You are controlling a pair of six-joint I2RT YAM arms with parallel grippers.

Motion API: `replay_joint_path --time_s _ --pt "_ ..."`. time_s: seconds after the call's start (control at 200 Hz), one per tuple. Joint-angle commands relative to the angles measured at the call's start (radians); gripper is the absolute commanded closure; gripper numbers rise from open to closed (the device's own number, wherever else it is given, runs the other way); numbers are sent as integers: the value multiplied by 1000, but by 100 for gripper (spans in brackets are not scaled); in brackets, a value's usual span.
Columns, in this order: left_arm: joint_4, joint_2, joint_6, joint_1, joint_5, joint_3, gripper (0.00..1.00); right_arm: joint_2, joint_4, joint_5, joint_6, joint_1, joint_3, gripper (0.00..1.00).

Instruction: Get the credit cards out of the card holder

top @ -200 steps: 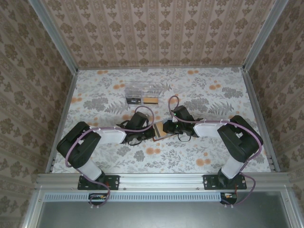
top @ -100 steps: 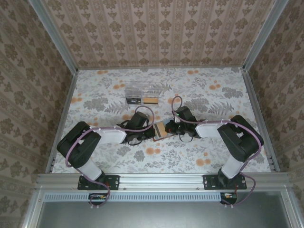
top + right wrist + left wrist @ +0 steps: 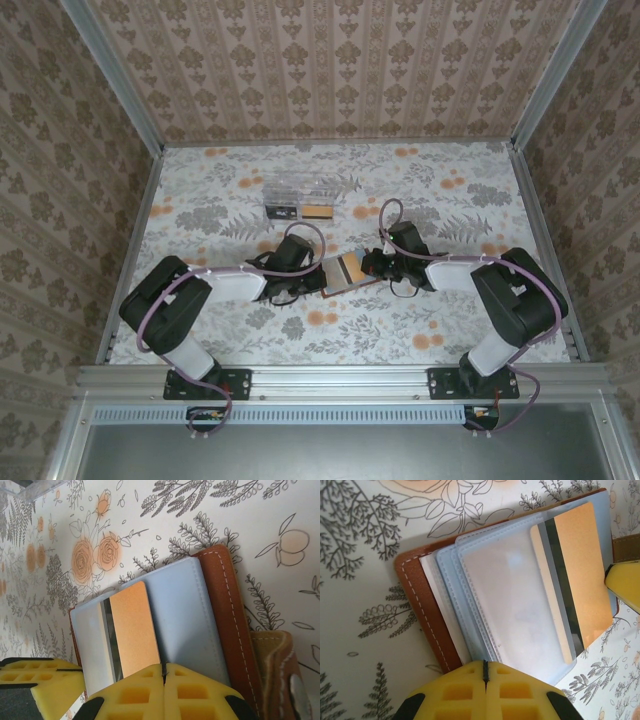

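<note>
On the flowery table (image 3: pixel 450 330) the card holder (image 3: pixel 345 271) lies open in the middle. The left gripper (image 3: pixel 485 669) pinches its clear pockets (image 3: pixel 520 595) to keep it put, so the right gripper (image 3: pixel 162 674), squeezed on the orange card (image 3: pixel 131 630), can pull

Place: a robot test cell of the lab kind, as I read it from my remote station.
Frame: aluminium rails (image 3: pixel 330 380) run along the near edge and up the corners.
Walls: flat panels (image 3: pixel 330 70) papered in brown damask close three sides.
Table (image 3: pixel 450 200): printed floral covering, grey leaves and orange blooms.
Fixtures: left arm (image 3: pixel 190 300) and right arm (image 3: pixel 505 295), bases bolted side by side at the near rail.
</note>
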Motion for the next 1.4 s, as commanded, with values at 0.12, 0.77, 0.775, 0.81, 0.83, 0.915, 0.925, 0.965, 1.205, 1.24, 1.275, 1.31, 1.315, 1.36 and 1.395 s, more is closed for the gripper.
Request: replay_joint_path --time_s 0.12,0.77,0.775,0.81,0.83,0.915,0.925,0.965,1.205,1.24,1.275,1.31,1.315,1.36,1.395 --pt "-196 -96 76 -4 -65 82 73 4 8 -52 -7 0 -3 100" --pt "-138 179 73 -44 33 262 98 65 16 -125 -32 1 42 90" --pt "-139 179 72 -45 32 262 98 65 17 -126 -32 1 42 90" --pt "-138 181 69 -47 30 258 98 66 21 -131 -30 2 42 89" --pt "-137 182 68 -48 29 255 98 67 23 -135 -29 1 43 88" --pt "-131 177 63 -52 26 245 98 77 35 -154 -24 1 46 87" --pt "-131 177 64 -51 26 244 98 78 35 -157 -23 1 47 87" --pt "-129 176 61 -53 24 240 98 85 43 -163 -20 1 48 87" --pt "-110 174 54 -53 29 223 100 125 103 -202 16 2 46 85" --pt "-110 174 52 -53 29 222 100 124 106 -202 17 4 45 85" --pt "-109 174 52 -52 29 220 100 124 109 -203 17 3 45 85" --pt "-108 174 52 -53 30 218 100 125 108 -203 18 4 44 84" --pt "-107 174 52 -53 31 218 100 125 108 -204 18 4 45 84" --pt "-107 174 53 -53 31 218 100 127 109 -210 16 4 48 84" --pt "-105 174 52 -53 31 217 100 128 110 -214 18 4 49 84"
